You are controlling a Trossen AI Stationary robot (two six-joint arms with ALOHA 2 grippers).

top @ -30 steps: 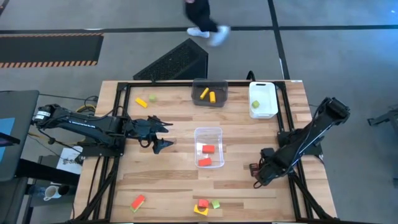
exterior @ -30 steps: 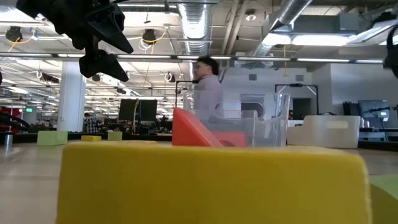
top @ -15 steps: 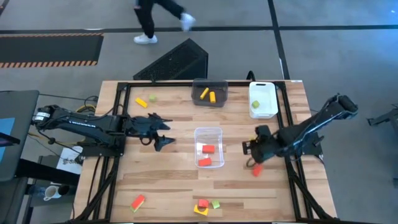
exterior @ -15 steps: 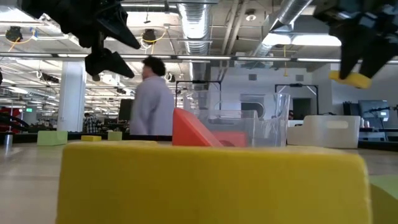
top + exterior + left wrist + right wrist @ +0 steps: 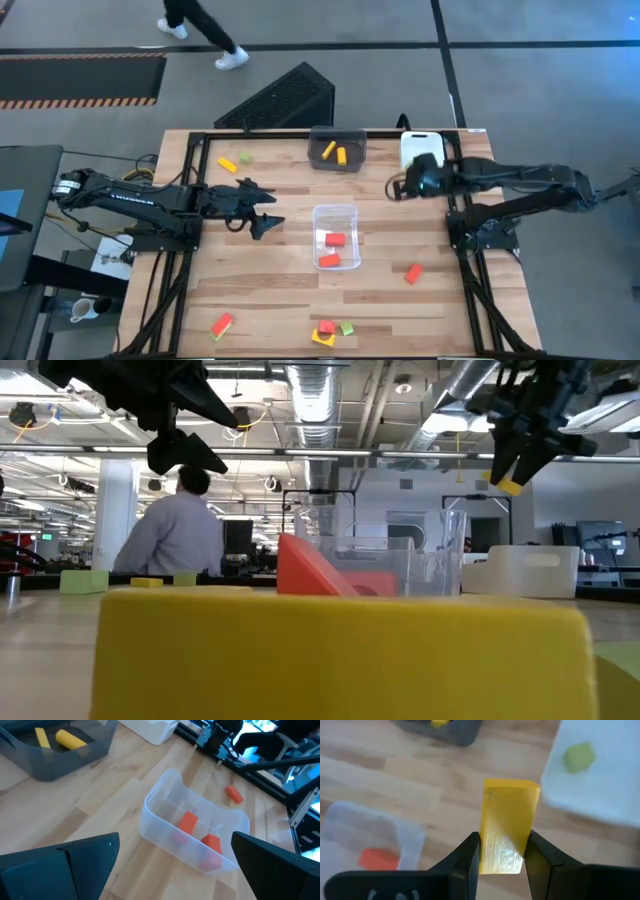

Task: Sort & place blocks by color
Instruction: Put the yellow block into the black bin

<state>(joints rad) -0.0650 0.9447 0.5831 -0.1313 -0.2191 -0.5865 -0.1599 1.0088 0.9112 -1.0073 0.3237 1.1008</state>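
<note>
Right end effector (image 5: 501, 851) has carried yellow block (image 5: 507, 825) toward dark bin (image 5: 337, 150).

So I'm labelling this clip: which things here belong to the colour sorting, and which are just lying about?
Part of the job:
- yellow block in right claw
- red block on table
- clear bin
- dark bin
- white bin

Lying about:
- black keyboard on floor
- person behind

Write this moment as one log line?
right gripper: holding yellow block near dark bin | left gripper: open, beside clear bin
</note>
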